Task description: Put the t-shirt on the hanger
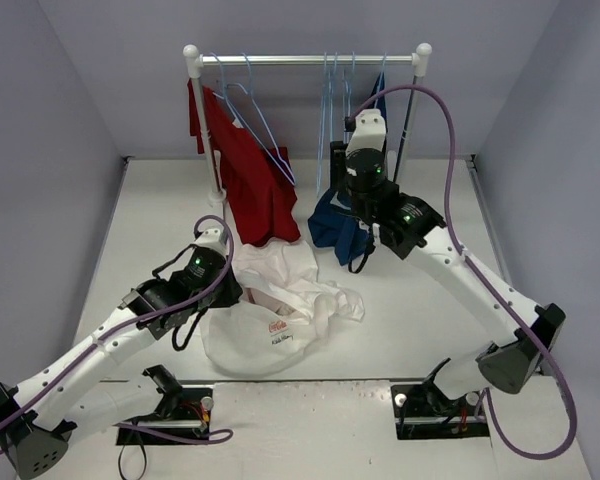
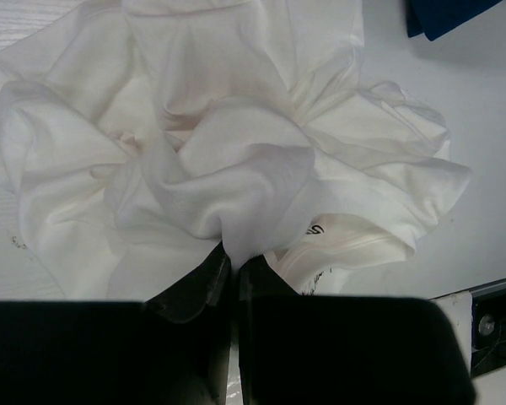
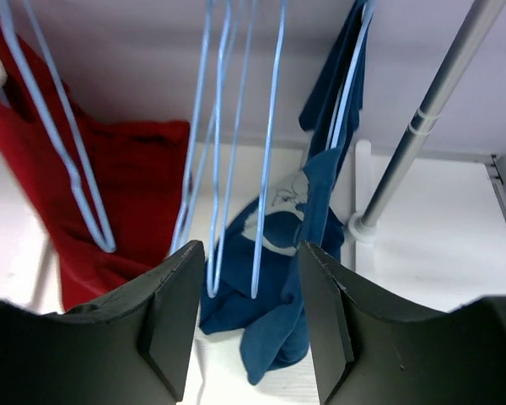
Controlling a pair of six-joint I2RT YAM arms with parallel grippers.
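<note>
Left gripper [image 2: 232,253] has its jaws pressed almost together on a raised fold of the white t-shirt [image 2: 236,169], the cloth pinched between the two dark fingers. From above, that gripper [image 1: 230,290] sits at the 9 o'clock edge of the t-shirt [image 1: 280,315], which lies in a crumpled heap on the white table [image 1: 430,290], toward 6 o'clock of the table's middle. Its small red logo and dark text face up on the near part of the heap. A loose flap of it trails out toward 3 o'clock.

The right gripper [image 3: 246,253] stands partly open and holds nothing. It is raised off the table and faces a bunch of pale-blue hangers [image 3: 271,126] that hang between its fingertips in the wrist view; I cannot tell how close they are. In the overhead view this gripper [image 1: 337,163] is at about 12 o'clock of the heap, well apart from it and just below the rail [image 1: 310,59].

At 3 o'clock of the bunch hangs a navy-blue shirt [image 3: 278,253] on its own hanger, its lower end bunched on the table beside the rack post [image 3: 422,118]. At 9 o'clock hangs a red shirt [image 1: 245,170], with more pale-blue hangers in front of it.
</note>
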